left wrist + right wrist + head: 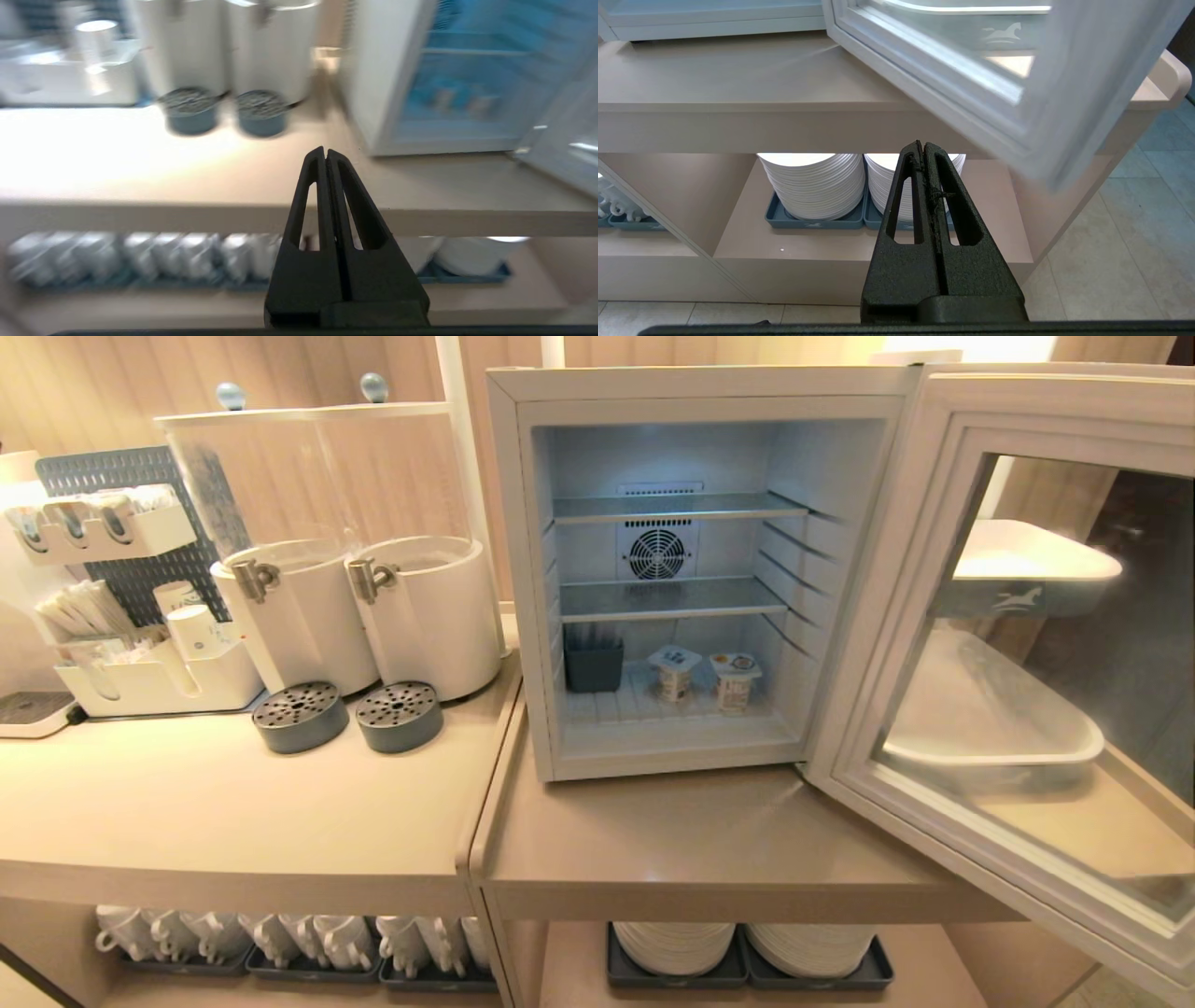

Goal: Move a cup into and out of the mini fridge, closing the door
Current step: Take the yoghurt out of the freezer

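My landmark is the mini fridge [695, 569], standing on the tabletop [709, 840] with its door [1036, 644] swung wide to the right, which I judge is deliberate: the opening faces me clear, and closing is not yet done. Left of the fridge stand two white drink dispensers [364, 616], each with a round drip cup under its tap; further left a white organiser [159, 677] holds paper cups and sachets. Below the fridge, under the tabletop, two stacks of white plates [747, 947] sit in blue trays, with rows of mugs to their left. Inside the fridge both glass shelves are bare; the floor carries a dark bin at the left and two small sealed cups [705, 677] side by side beside it. My left tool [325, 151] hangs in front of the tabletop edge, left of the fridge, fingers pressed together on nothing. My right tool [923, 144] is parked low beneath the door, likewise pressed together and empty.
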`<state>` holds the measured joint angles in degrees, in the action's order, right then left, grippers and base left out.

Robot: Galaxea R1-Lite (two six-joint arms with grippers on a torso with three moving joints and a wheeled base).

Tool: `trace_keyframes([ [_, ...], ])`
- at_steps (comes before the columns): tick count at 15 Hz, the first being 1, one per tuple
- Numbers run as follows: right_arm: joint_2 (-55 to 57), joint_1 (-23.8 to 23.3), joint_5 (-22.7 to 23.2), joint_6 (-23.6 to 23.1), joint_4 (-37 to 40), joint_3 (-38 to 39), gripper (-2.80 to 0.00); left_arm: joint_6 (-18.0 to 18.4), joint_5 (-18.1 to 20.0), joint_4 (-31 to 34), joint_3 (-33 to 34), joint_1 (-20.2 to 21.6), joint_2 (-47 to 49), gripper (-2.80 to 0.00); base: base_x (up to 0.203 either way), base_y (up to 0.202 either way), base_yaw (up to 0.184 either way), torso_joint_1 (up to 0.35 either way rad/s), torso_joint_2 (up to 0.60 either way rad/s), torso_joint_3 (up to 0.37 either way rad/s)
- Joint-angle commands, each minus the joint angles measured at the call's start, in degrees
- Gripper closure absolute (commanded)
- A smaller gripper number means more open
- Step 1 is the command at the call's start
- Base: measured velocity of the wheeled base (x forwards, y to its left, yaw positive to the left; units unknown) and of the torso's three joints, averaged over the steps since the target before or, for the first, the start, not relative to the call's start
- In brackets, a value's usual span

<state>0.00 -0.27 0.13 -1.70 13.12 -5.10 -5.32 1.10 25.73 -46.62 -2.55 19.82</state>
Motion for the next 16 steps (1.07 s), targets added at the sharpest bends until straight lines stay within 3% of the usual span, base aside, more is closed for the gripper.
trace_keyframes([
  [1, 0.0, 0.0, 0.0, 0.0, 0.1, 0.0, 0.0, 0.4, -0.2, 6.7, -1.6, 3.8, -8.8, 0.0, 0.0, 0.0, 0.0, 0.0, 0.0, 0.0],
  [5, 0.1, 0.0, 0.0, -0.1, 0.1, 0.0, 0.0, 3.0, 0.7, 17.1, -1.9, 3.1, -18.5, 0.0, 0.0, 0.0, 0.0, 0.0, 0.0, 0.0],
  [7, 0.0, 0.0, 0.0, -0.1, 0.1, 0.0, 0.0, 2.8, -2.5, 24.4, 0.0, 3.1, -19.7, 0.0, 0.0, 0.0, 0.0, 0.0, 0.0, 0.0],
  [8, 0.0, 0.0, 0.0, -0.1, 0.1, 0.0, 0.0, 2.0, -3.0, 22.5, 2.5, 3.1, -19.7, 0.0, 0.0, 0.0, 0.0, 0.0, 0.0, 0.0],
  [10, 0.0, 0.0, 0.0, 0.2, 0.1, 0.0, 0.0, 1.7, -3.8, 12.6, 11.9, 3.1, -19.7, 0.0, 0.0, 0.0, 0.0, 0.0, 0.0, 0.0],
  [13, 0.0, 0.0, 0.0, 0.2, 0.1, 0.0, 0.0, 4.0, -3.9, -14.1, 35.2, 3.1, -19.5, 0.0, 0.0, 0.0, 0.0, 0.0, 0.0, 0.0],
  [14, 0.1, 0.0, 0.0, 0.3, 0.1, 0.0, 0.0, 4.9, -3.1, -20.0, 41.6, 3.1, -19.5, 0.0, 0.0, 0.0, 0.0, 0.0, 0.0, 0.0],
  [16, 0.0, 0.0, 0.0, 0.3, 0.1, 0.0, 0.0, 6.3, -2.0, -22.4, 47.0, 3.1, -19.7, 0.0, 0.0, 0.0, 0.0, 0.0, 0.0, 0.0],
])
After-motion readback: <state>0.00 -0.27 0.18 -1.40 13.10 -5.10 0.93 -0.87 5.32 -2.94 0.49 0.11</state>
